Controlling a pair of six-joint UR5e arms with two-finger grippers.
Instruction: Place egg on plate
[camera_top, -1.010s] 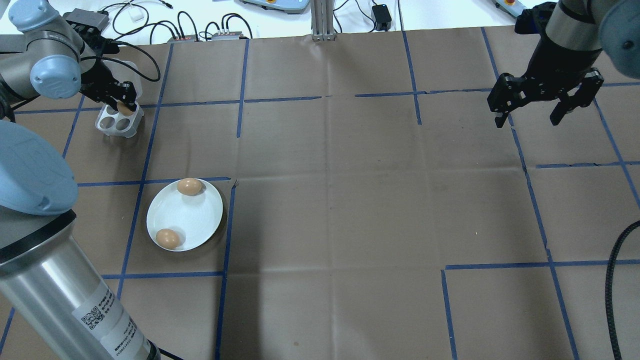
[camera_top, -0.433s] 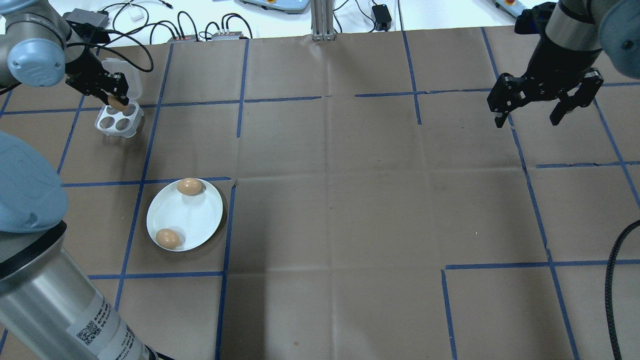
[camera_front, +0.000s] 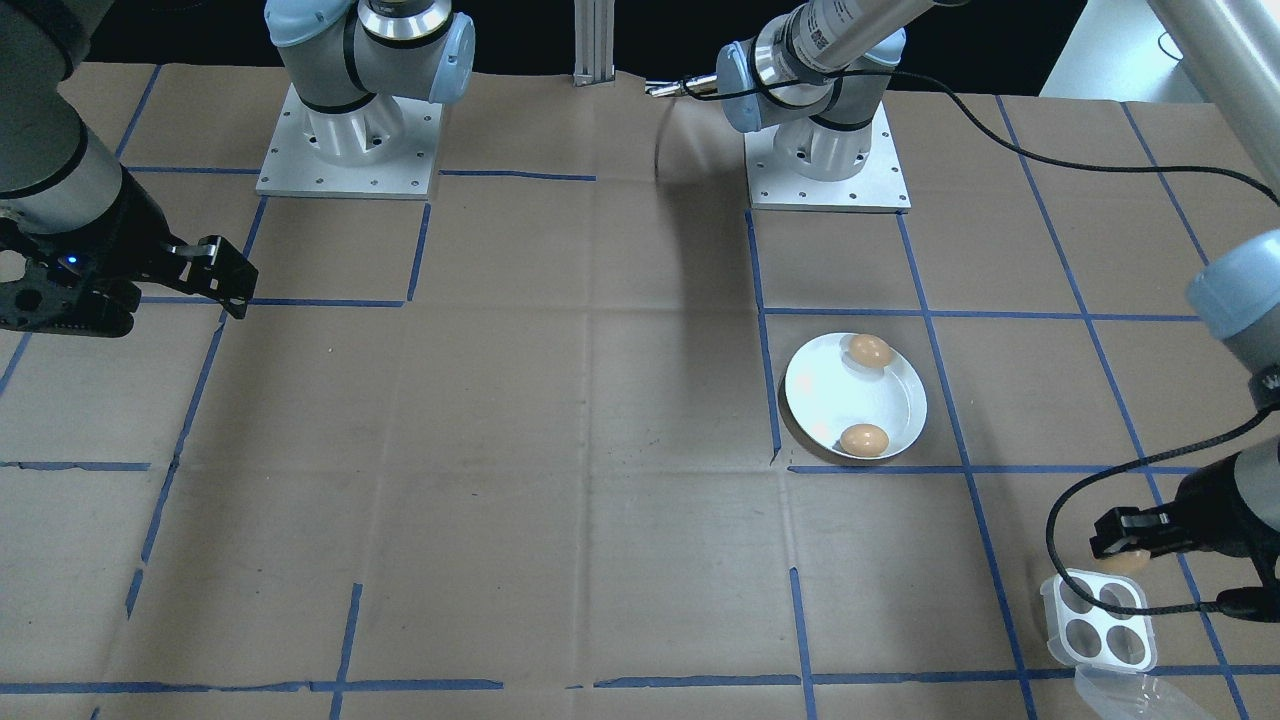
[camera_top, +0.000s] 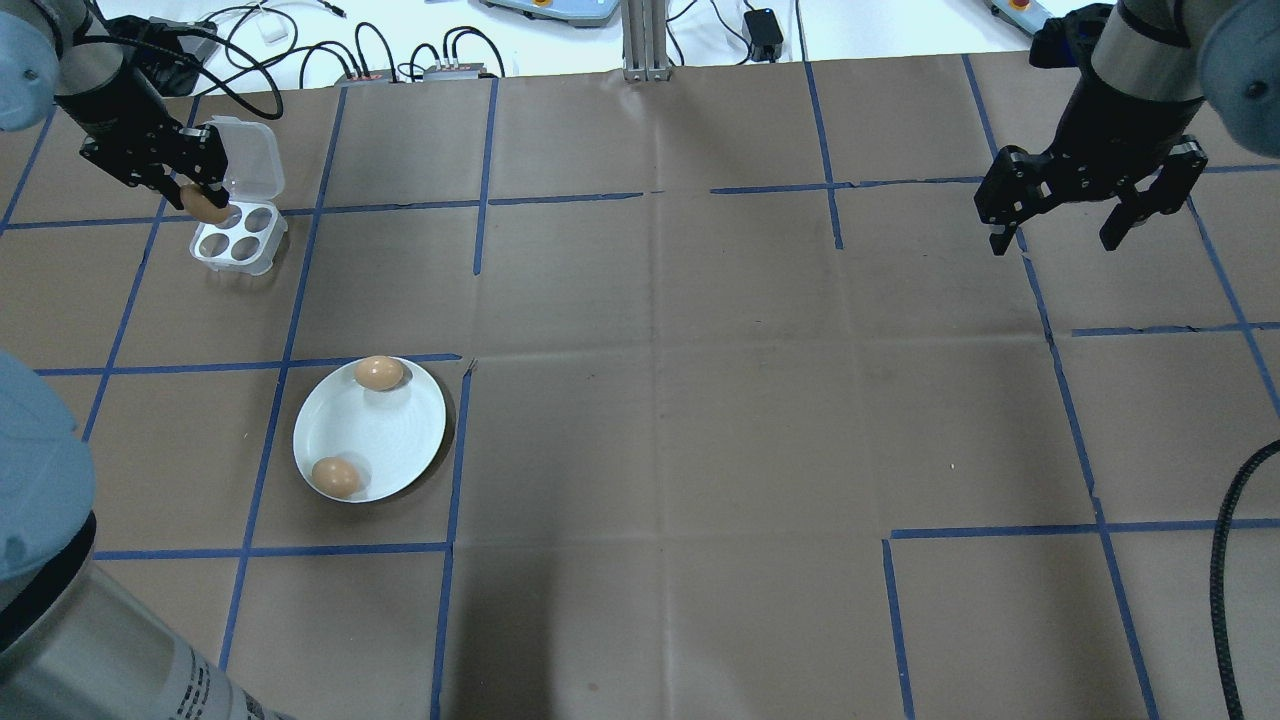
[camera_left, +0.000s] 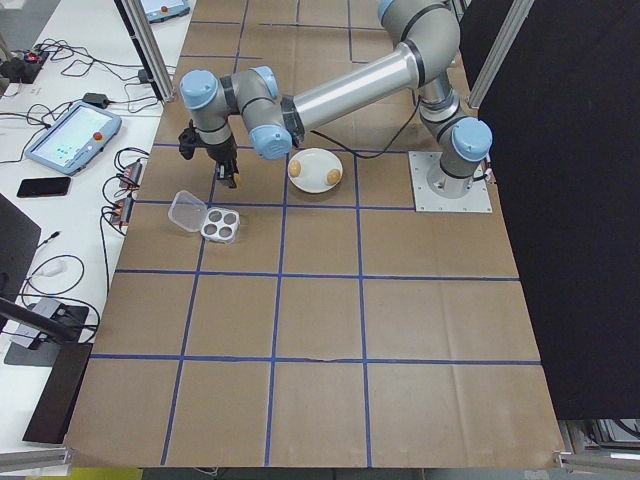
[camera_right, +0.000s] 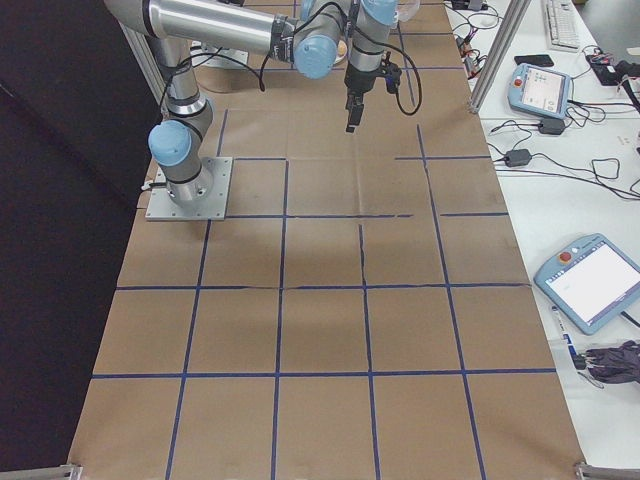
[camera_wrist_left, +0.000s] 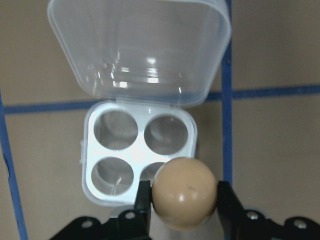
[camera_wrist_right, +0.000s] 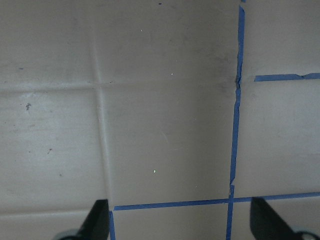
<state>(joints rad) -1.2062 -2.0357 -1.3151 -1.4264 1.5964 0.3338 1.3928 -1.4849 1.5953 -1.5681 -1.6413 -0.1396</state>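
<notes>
My left gripper (camera_top: 200, 203) is shut on a brown egg (camera_wrist_left: 184, 192), held in the air just above the clear four-cup egg tray (camera_top: 236, 238), whose cups all look empty in the left wrist view. The same egg (camera_front: 1124, 561) shows between the left fingers in the front view. The round white plate (camera_top: 375, 430) lies nearer the robot on the left side of the table, with two brown eggs on it, one at the far rim (camera_top: 379, 373) and one at the near rim (camera_top: 335, 476). My right gripper (camera_top: 1068, 235) hangs open over bare table at the far right, holding nothing.
The tray's clear lid (camera_top: 247, 158) lies open behind it. Brown paper with blue tape lines (camera_top: 560, 199) covers the table. Cables and boxes (camera_top: 400, 60) lie past the far edge. A black cable (camera_top: 1225, 560) hangs at the right.
My left gripper has risen and drawn back from the tray with the egg in it; the tray cup it came from now stands empty. The right arm has not moved.
</notes>
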